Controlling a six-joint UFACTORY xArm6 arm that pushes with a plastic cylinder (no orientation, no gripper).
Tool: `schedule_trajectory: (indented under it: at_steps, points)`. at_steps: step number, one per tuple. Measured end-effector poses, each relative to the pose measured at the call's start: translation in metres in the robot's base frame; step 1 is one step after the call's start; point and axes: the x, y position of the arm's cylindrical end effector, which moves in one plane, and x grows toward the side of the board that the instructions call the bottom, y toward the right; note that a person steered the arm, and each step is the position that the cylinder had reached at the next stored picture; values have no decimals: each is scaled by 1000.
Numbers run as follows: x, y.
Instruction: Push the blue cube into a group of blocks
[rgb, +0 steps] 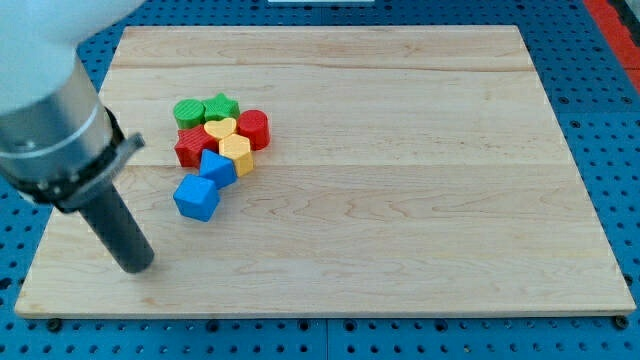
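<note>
The blue cube (196, 197) lies on the wooden board (400, 150), at the lower left edge of a cluster of blocks and touching or nearly touching a second, smaller blue block (217, 167). The cluster also holds a green cylinder (187, 111), a green star (220, 106), a red cylinder (253, 128), a red star (192, 146), a yellow heart (221, 129) and a yellow hexagon (237, 153). My tip (135, 266) rests on the board to the lower left of the blue cube, about a cube's width away.
The arm's grey body (50, 120) fills the view's upper left and hides part of the board's left edge. A blue perforated table (610, 120) surrounds the board.
</note>
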Motion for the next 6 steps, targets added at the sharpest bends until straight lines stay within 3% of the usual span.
schedule_trajectory:
  at_steps: [1,4,5,6]
  points:
    - [-8,39]
    - [-80,50]
    - [-92,9]
    - [-96,6]
